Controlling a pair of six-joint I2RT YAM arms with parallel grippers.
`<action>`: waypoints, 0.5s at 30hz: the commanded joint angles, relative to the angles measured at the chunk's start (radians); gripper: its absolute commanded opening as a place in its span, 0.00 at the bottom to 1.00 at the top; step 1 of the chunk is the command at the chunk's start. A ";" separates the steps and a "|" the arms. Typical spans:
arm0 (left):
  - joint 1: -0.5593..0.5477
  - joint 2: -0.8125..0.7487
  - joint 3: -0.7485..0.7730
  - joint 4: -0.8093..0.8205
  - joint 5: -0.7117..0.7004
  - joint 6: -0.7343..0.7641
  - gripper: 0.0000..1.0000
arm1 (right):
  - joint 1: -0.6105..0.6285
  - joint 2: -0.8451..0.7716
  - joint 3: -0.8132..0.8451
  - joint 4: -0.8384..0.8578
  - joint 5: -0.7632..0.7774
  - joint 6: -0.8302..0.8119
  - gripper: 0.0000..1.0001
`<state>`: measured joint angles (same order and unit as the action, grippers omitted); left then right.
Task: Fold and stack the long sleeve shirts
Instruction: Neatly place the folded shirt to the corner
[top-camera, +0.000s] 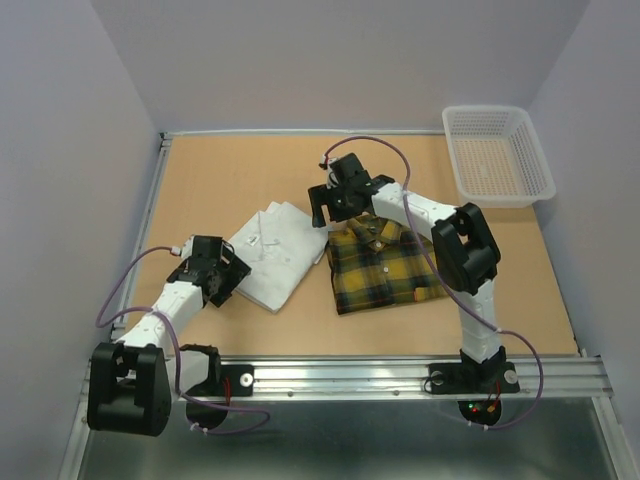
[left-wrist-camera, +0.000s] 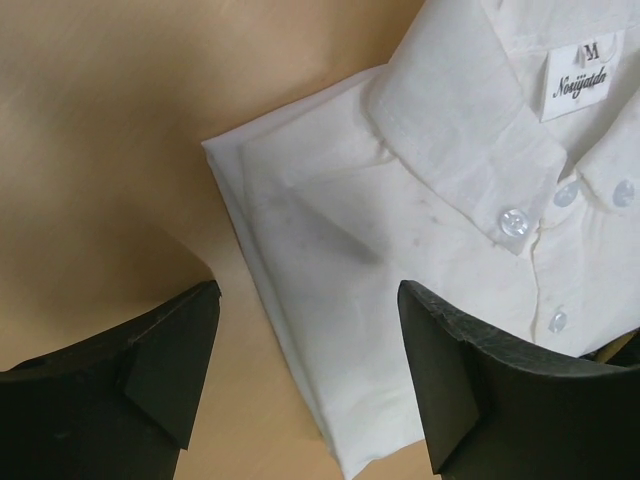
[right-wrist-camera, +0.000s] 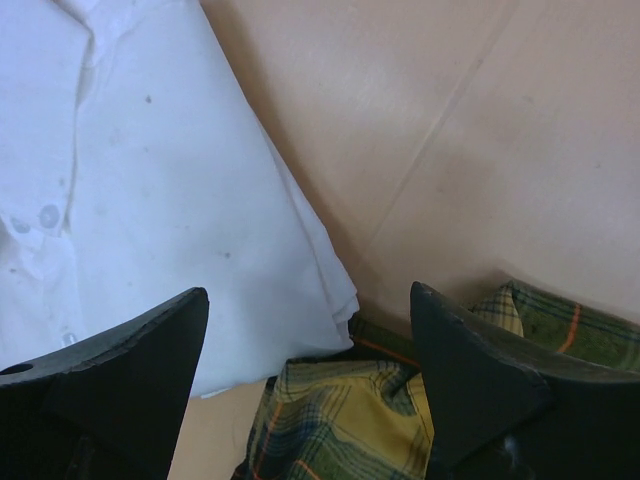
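Top external view: the left gripper (top-camera: 228, 278) hangs wide open and empty at the near corner of the folded white shirt (top-camera: 275, 250). The right gripper (top-camera: 327, 210), also wide and empty, hovers by the collar of the folded plaid shirt (top-camera: 385, 268), which lies just beside the white one. Both look light and limp and likely to sag open, so pinch all layers at a folded edge.

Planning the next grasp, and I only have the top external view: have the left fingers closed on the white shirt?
Observer: No. The left fingers stand open with nothing between them, above the white shirt at its folded edge.
Operator: And the right ones?
Observer: The right fingers are open and empty too, over the spot where the plaid shirt comes close to the white one.
Operator: Is the white one clean?
Observer: It looks so. Only buttons and faint fold shadows show on its front, below the collar.
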<state>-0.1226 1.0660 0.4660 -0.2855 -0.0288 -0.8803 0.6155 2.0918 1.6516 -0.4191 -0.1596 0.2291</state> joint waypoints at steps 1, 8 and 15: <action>0.003 0.040 -0.024 0.028 0.023 -0.022 0.82 | -0.002 0.042 0.100 0.009 -0.063 -0.034 0.86; 0.001 0.083 -0.020 0.045 0.023 -0.020 0.68 | -0.002 0.132 0.137 0.009 -0.126 -0.027 0.86; 0.003 0.109 -0.010 0.058 0.049 0.003 0.37 | 0.000 0.197 0.151 0.009 -0.196 -0.022 0.84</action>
<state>-0.1223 1.1526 0.4667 -0.1947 0.0082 -0.8951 0.6147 2.2406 1.7512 -0.4122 -0.2905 0.2115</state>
